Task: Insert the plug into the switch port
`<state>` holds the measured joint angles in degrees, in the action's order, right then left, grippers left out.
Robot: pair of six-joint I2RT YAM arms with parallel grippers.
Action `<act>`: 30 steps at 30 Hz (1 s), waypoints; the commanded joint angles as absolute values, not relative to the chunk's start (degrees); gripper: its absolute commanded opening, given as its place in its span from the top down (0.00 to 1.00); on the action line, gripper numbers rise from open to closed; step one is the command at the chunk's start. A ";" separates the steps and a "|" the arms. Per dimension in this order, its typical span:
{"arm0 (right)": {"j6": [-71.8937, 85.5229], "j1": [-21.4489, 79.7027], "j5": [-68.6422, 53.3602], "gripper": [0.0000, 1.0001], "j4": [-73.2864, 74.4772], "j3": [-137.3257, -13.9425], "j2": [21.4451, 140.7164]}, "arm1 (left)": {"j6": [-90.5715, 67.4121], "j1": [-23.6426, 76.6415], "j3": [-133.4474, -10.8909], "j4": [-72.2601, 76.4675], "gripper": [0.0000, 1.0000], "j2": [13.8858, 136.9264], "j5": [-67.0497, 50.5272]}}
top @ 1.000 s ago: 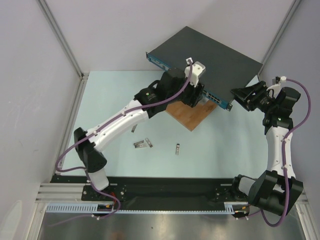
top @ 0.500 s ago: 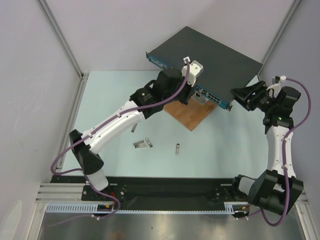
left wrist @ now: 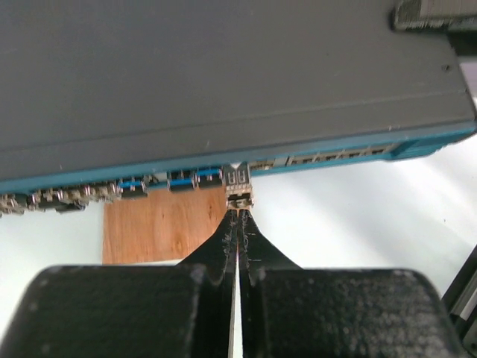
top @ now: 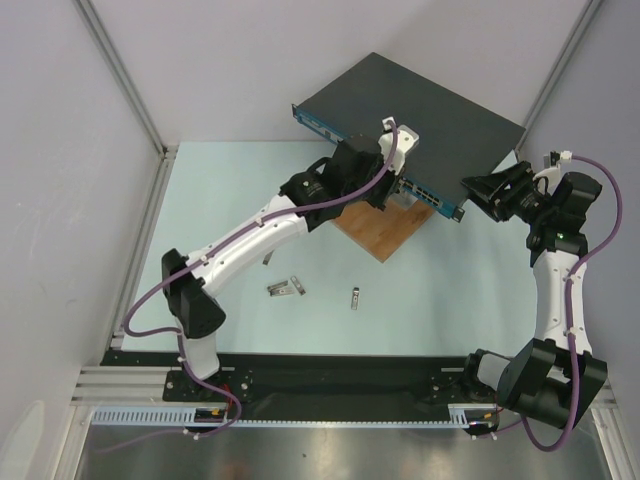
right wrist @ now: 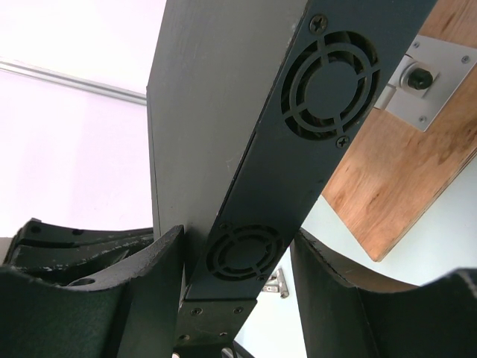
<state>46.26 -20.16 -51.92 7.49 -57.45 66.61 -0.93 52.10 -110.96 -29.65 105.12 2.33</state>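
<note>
The switch (top: pixel 420 110) is a flat dark grey box with a thin blue front strip (left wrist: pixel 335 158) of sockets. It rests tilted over a wooden board. A small metal plug (left wrist: pixel 239 188) sits in a socket near the strip's middle. My left gripper (left wrist: pixel 238 215) is shut with nothing between the fingers, and its tips (top: pixel 398 186) press against the plug's rear end. My right gripper (right wrist: pixel 237 235) clamps the switch's right end (right wrist: pixel 246 149), one finger on the top face and one on the underside, beside a round vent. It shows at the switch's corner (top: pixel 478 195) in the top view.
The brown wooden board (top: pixel 385 230) lies under the switch's front edge and carries a metal bracket (right wrist: pixel 421 82). Loose metal modules lie on the pale table (top: pixel 285 289) (top: pixel 356 298) (top: pixel 267 260). White walls and aluminium posts enclose the table.
The left gripper's jaws have shut. The left arm drew back a little from the switch front, then pushed forward and right to the plug. The right arm has not moved.
</note>
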 commanded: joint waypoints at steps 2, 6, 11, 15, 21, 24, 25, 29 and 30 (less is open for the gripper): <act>40.78 -16.00 -54.67 1.00 7.12 -58.01 68.82 | -1.84 51.94 -116.19 -28.21 1.00 106.78 1.23; 40.87 -16.00 -54.76 1.00 7.03 -57.92 68.82 | -2.11 51.94 -118.48 -28.04 1.00 108.98 2.02; 40.96 -16.00 -54.93 1.00 7.12 -57.48 68.73 | -2.20 51.94 -118.48 -25.76 1.00 110.21 2.29; 40.96 -16.00 -55.19 1.00 7.12 -57.48 68.56 | -1.93 51.94 -118.13 -24.35 1.00 111.00 2.20; 41.66 -15.91 -55.37 1.00 6.77 -56.69 68.20 | -1.41 51.94 -109.53 -13.40 1.00 108.99 3.78; 41.66 -15.73 -55.37 1.00 6.68 -56.08 67.94 | -0.44 51.94 -107.31 -8.20 1.00 109.77 3.52; 41.49 -15.73 -55.37 1.00 6.68 -55.99 67.94 | -0.18 51.94 -107.84 -7.56 1.00 110.47 3.43; 41.48 -15.38 -55.37 1.00 6.77 -55.98 68.38 | 3.07 51.86 -111.62 -6.07 1.00 113.46 3.61; 41.40 -15.38 -55.28 1.00 6.77 -56.07 68.38 | 3.42 51.86 -111.27 -5.98 0.99 112.68 3.08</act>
<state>46.50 -20.16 -51.46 6.96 -57.39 66.70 0.62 52.23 -109.86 -20.38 107.18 2.81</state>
